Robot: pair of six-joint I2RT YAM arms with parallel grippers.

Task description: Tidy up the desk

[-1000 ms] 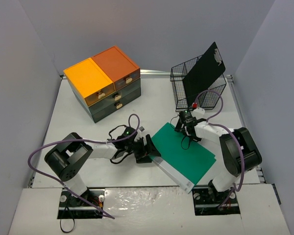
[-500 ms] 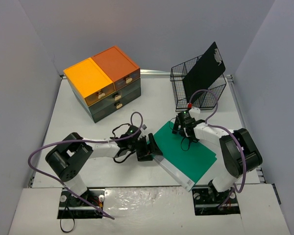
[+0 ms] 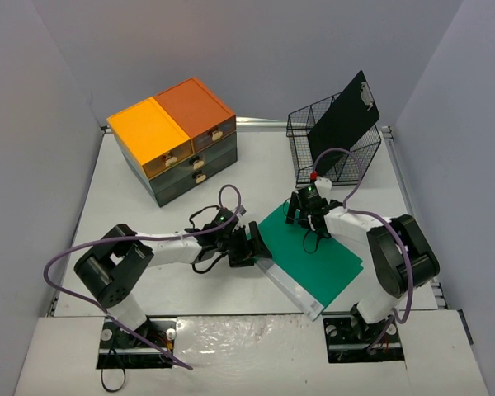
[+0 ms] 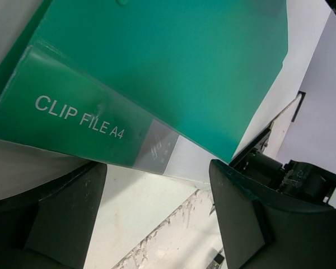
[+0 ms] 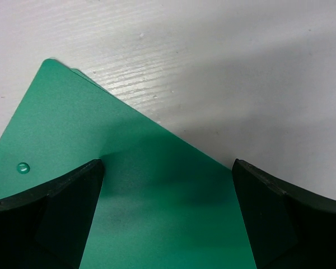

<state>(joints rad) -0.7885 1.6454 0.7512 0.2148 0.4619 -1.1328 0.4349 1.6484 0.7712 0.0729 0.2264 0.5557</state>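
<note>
Overhead, the green clip file (image 3: 318, 257) lies on the white desk (image 3: 120, 194) between both arms. Left wrist: left gripper (image 4: 157, 171) is partly open, empty, at its labelled edge. Right wrist: right gripper (image 5: 168, 168) wide open, empty, over a corner

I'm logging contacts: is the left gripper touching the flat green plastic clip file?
Cannot tell. In the left wrist view the open left gripper frames the clear edge of the green clip file, yet neither contact nor gap shows plainly.

Smooth, semi-glossy green plastic clip file (image 4: 173, 61); matte white desk (image 5: 213, 50), faintly ridged; black wire basket (image 3: 355, 161), probably metal.
</note>
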